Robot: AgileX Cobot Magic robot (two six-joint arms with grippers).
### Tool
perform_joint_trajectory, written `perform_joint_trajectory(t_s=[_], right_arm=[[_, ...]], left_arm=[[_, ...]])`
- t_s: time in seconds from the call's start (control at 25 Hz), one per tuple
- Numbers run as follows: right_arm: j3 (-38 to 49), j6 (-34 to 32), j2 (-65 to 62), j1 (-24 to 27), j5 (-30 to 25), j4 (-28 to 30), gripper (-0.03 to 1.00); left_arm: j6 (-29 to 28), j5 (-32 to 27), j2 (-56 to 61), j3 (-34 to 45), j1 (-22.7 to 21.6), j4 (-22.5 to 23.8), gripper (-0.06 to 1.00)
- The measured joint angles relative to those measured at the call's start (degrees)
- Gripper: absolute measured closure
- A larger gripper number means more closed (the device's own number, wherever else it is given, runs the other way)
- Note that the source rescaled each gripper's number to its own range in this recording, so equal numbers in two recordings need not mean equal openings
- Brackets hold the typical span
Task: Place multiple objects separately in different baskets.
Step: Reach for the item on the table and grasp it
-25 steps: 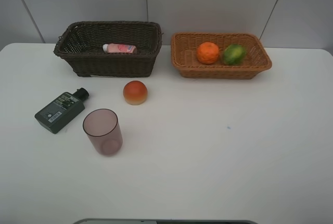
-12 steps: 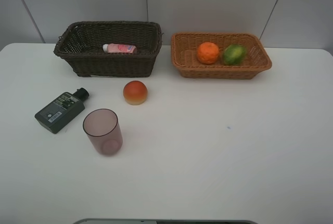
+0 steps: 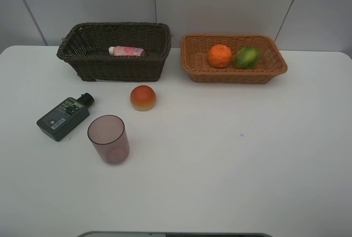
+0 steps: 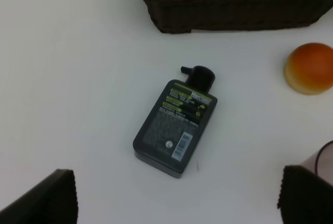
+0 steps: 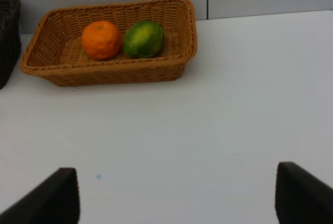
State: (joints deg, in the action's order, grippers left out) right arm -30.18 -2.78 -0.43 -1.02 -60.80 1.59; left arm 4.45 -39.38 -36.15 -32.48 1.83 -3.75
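Observation:
The dark brown basket (image 3: pixel 113 66) at the back left holds the slim pink bottle (image 3: pixel 127 51). In the orange-tan basket (image 3: pixel 234 73) at the back right lie the tangerine (image 3: pixel 220 56) and the green fruit (image 3: pixel 247 57). On the table sit the peach-like fruit (image 3: pixel 143 98), the flat dark-green bottle (image 3: pixel 63 117) and the upright pink cup (image 3: pixel 109 139). Neither arm shows in the exterior view. My left gripper (image 4: pixel 174 203) hovers open over the green bottle (image 4: pixel 175 126). The right gripper (image 5: pixel 177 198) is open over bare table in front of the tan basket (image 5: pixel 112 73).
The white table (image 3: pixel 231 160) ends at a grey wall behind the baskets. A small dark speck (image 3: pixel 241 134) marks the tabletop right of centre.

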Motion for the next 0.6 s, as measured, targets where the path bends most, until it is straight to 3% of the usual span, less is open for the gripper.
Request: perform_joint_trajectory(t_s=[0.16, 0.6], right_arm=[[0.0, 0.0, 0.0, 0.0, 0.0, 0.0, 0.22], [0.0, 0.0, 0.0, 0.0, 0.0, 0.0, 0.22]], left_arm=[[0.75, 1.12, -10.23, -4.23, 1.24, 0.06, -0.04], [1.13, 1.06, -34.54, -15.27, 10.68, 1.24, -0.04]])
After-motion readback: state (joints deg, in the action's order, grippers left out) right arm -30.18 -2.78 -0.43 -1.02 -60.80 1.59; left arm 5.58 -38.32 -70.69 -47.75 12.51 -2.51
